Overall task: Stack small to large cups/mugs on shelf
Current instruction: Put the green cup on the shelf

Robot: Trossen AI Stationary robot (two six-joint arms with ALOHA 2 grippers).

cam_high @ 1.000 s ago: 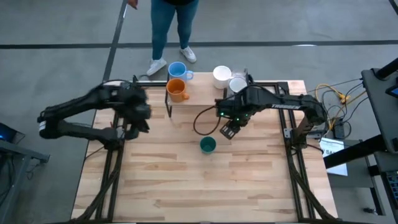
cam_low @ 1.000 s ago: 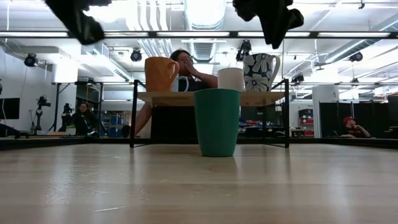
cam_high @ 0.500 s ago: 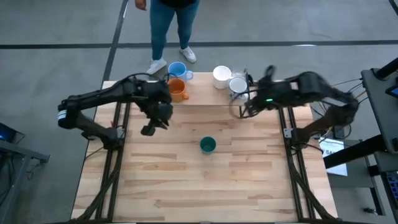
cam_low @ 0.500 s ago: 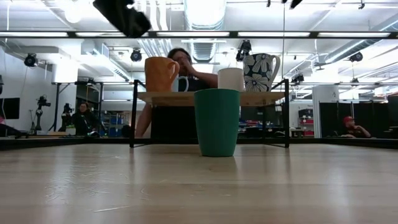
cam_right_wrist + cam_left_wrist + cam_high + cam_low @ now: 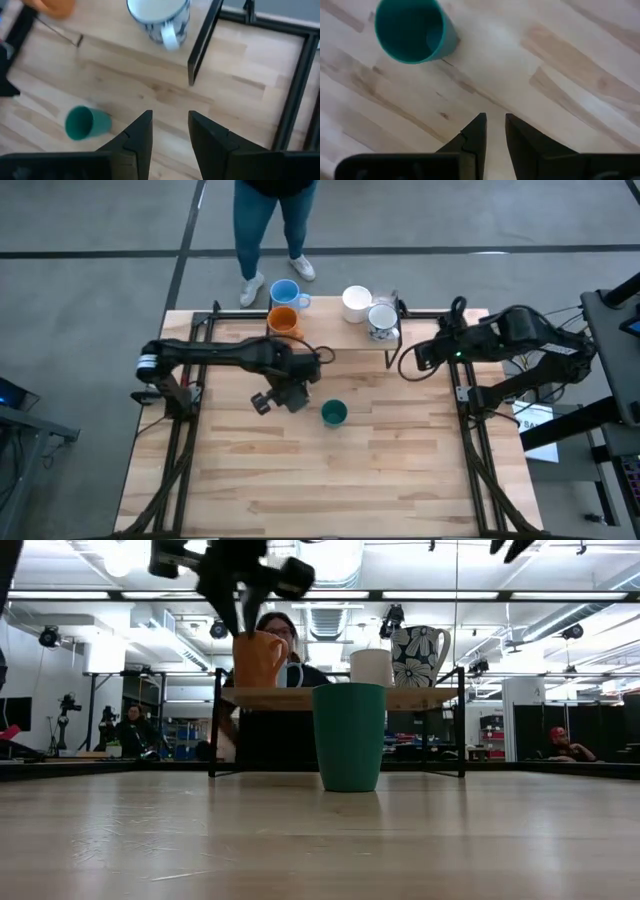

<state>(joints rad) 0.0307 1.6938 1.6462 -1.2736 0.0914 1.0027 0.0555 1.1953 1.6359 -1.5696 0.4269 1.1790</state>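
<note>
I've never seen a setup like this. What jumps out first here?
A green cup stands alone mid-table, upright and empty. The left gripper hovers just beside it with its jaws a narrow slit apart, nothing between them. Behind, an orange mug, a white mug and a flowered mug sit on the shelf, while the right gripper waits off to the right.

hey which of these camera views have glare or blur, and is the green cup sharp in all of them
Low view: bright ceiling lights glare overhead, and the left gripper near the top is smeared; the green cup is sharp. Left wrist view: the green cup looks soft and the tabletop has a pale sheen. High view: evenly lit, the green cup small but clear.
</note>
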